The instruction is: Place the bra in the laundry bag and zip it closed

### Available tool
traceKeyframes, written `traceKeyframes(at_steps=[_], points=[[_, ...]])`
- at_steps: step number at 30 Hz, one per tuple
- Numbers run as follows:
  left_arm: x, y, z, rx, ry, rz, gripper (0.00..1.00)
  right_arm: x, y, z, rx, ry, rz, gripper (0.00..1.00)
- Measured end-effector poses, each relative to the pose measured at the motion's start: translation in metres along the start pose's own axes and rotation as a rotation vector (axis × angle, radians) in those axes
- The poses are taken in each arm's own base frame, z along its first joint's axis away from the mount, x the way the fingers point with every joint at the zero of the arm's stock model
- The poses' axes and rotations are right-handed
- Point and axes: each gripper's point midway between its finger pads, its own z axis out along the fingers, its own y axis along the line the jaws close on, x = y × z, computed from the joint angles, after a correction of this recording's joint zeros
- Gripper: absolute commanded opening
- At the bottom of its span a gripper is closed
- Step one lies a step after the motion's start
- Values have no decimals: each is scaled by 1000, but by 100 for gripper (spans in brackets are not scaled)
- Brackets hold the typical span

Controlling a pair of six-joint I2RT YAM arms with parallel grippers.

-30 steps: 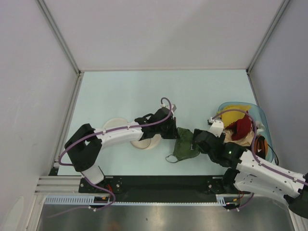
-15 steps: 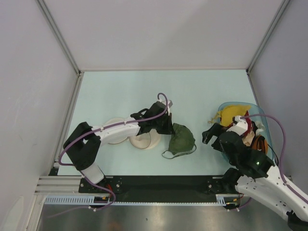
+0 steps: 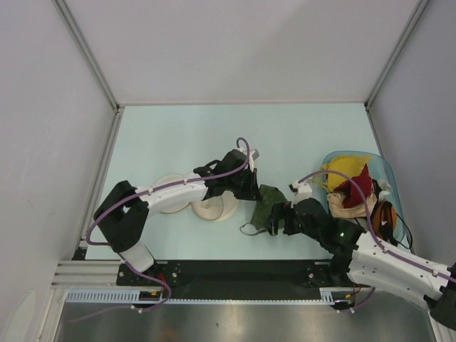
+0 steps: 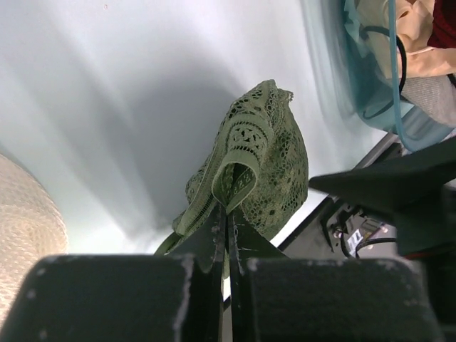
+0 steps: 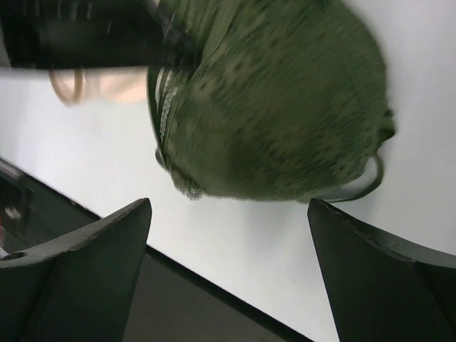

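Pale mint-green tabletop (image 3: 178, 135), bounded by grey walls on the left, far and right sides and by a black strip along the near edge. Left of centre lies the laundry bag (image 3: 214, 209), opened into two round cream-white halves side by side. Just to its right, near the centre, is the bra (image 3: 267, 203), dark olive lace, with one thin strap trailing on the surface. A translucent blue tub (image 3: 381, 167) stands at the right edge.

No text, label, brand, number or sign can be read in any view.
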Motion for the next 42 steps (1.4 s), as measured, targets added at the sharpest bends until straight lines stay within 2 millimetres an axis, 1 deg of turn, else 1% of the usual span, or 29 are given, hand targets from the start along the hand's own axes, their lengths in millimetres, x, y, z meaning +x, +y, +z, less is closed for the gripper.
traceKeyframes(at_steps=[2,3,5,8,15,18,21,25,33,37,42], points=[[1,-2,0,4,3,-29,0,17,6,0,-27,27,-72,100],[1,-4,-1,8,7,-48,0,21,12,0,-44,27,-113,100],[2,-7,-3,16,12,-89,0,22,25,-2,-75,-3,-181,100],[0,-15,-7,30,9,-151,0,18,30,-2,-66,-63,-238,100],[-8,-33,-23,83,-14,-250,0,3,16,2,50,-156,-246,100],[-9,-38,-25,98,-18,-277,0,-3,15,1,65,-190,-230,100],[-8,-42,-26,108,-9,-303,0,-5,18,0,42,-223,-222,100],[-5,-47,-25,116,-1,-326,0,-1,27,0,-7,-240,-228,100],[0,-57,-24,133,10,-341,0,2,32,2,-43,-259,-195,100],[0,-62,-24,145,8,-351,0,2,29,7,-10,-266,-183,100],[4,-69,-23,156,14,-363,0,14,17,19,79,-248,-206,100]])
